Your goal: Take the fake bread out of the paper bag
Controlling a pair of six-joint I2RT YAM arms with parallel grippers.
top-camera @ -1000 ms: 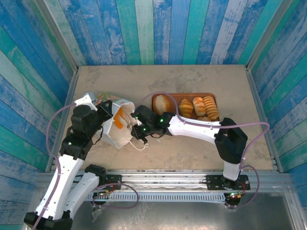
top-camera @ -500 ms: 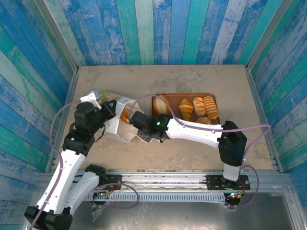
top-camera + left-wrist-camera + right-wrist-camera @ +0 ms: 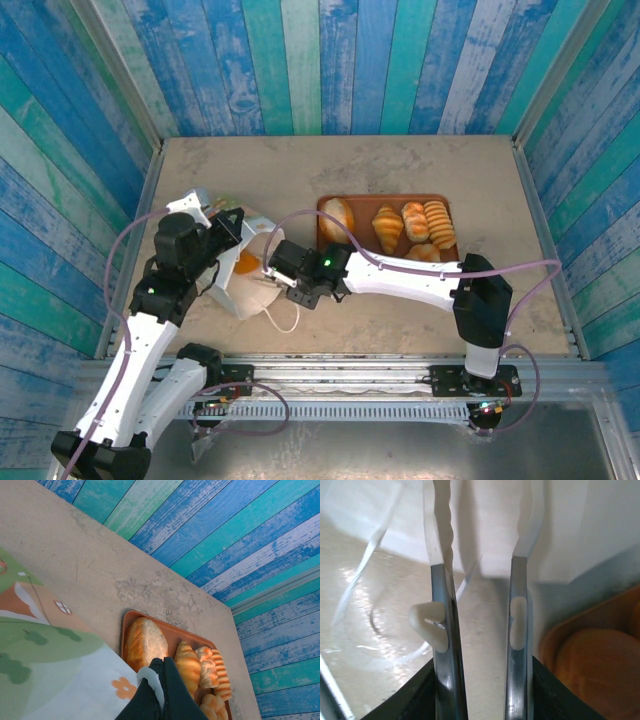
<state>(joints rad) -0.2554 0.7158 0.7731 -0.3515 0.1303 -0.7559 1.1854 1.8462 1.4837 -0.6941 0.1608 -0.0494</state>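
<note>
Glossy fake bread (image 3: 388, 228), matt paper bag (image 3: 252, 292) — smooth brown tray (image 3: 385, 198), weathered painted-wood walls (image 3: 300, 60)

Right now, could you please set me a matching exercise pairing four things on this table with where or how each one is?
Things:
1. paper bag
2. oval loaf
3. ridged roll
4. right gripper

Places or states:
A. at the right end of the brown tray
B. jaws apart, beside the bag
C. pinched by the shut left gripper
D. at the tray's left end

Pairs: 1-C, 2-D, 3-A, 4-B
</note>
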